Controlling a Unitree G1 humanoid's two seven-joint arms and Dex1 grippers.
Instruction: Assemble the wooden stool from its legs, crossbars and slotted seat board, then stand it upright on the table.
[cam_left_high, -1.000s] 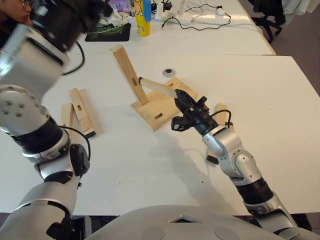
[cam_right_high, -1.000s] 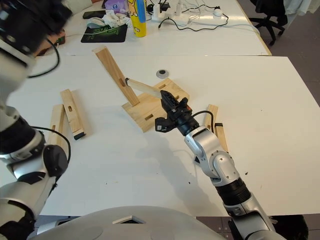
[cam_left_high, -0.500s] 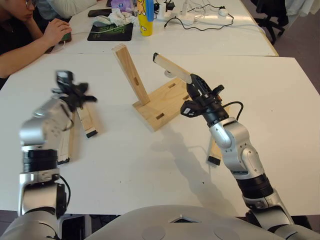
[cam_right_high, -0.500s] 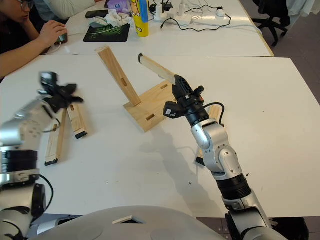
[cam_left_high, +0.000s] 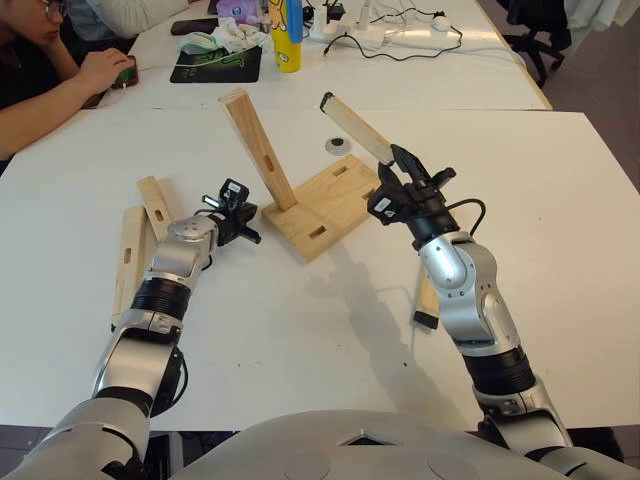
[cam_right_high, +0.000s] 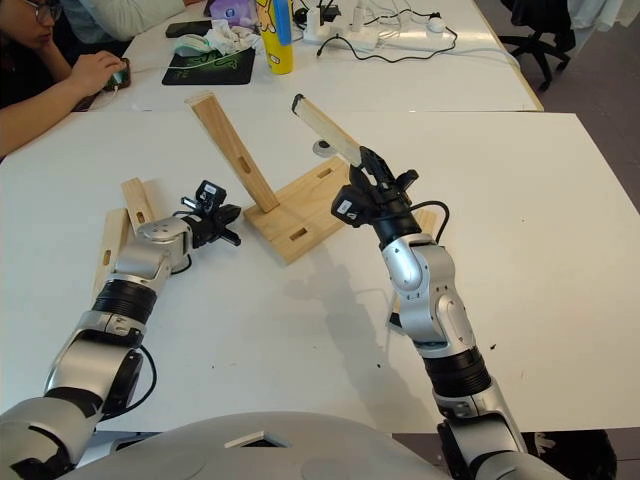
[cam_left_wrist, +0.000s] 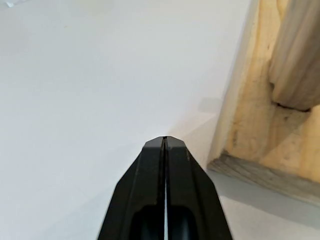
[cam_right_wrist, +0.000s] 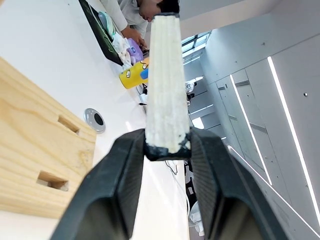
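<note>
Aloft, right tool clamping wooden bar above seat board, left tool closed, empty, beside its edge.

We have broad bare table to the right of the seat board and along the near edge, open to either arm. On the board, the leaning leg blocks the left end, and our left gripper, fingers pressed together, sits low just beside that corner. Above the board's right end, our right gripper clamps a raised bar slanting back and left. At the far left, loose pieces crowd the surface; two more lie under the right forearm.
</note>
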